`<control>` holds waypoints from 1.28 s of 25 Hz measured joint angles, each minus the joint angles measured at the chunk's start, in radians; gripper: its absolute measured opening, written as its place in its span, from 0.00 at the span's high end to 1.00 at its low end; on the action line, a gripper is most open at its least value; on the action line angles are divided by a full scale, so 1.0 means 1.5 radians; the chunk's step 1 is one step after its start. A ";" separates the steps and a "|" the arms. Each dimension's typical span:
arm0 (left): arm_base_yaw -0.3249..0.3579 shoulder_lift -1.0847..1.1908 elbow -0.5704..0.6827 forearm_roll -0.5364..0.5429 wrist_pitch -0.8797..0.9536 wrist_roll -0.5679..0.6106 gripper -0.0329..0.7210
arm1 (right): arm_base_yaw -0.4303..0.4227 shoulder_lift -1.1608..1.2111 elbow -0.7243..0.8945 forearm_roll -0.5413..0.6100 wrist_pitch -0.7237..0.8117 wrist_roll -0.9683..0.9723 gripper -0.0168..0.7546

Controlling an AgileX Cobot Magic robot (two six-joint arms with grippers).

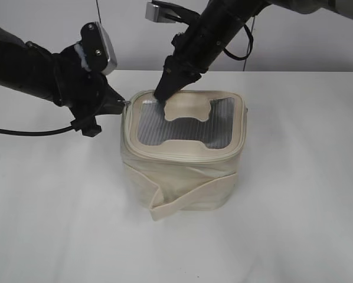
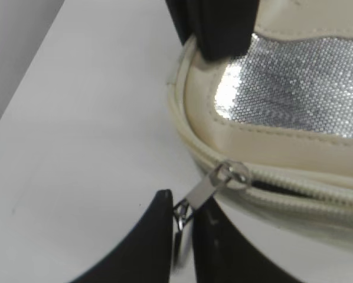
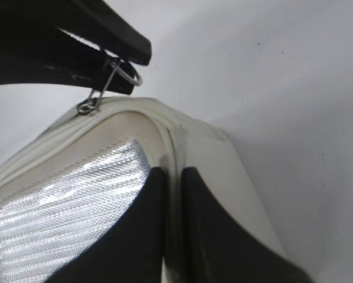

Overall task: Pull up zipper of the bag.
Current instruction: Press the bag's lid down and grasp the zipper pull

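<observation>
The cream bag (image 1: 182, 177) stands on the white table, cream top (image 1: 182, 127) with a grey mesh H panel facing up. The cream zipper (image 2: 294, 186) runs round its top rim. My left gripper (image 2: 182, 215) is shut on the silver zipper pull (image 2: 206, 188) at the bag's far left corner (image 1: 124, 104). The pull and ring also show in the right wrist view (image 3: 108, 82). My right gripper (image 3: 173, 180) is shut, pinching the bag's top rim near the far left of the mesh (image 1: 163, 97).
The white table (image 1: 294, 224) lies all round the bag. A cream strap (image 1: 188, 197) wraps the bag's front side. A black cable (image 1: 29, 131) trails from the left arm over the table.
</observation>
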 joint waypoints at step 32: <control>-0.029 -0.141 0.108 0.198 0.126 -0.410 0.97 | 0.012 0.004 0.005 0.037 0.002 0.111 0.91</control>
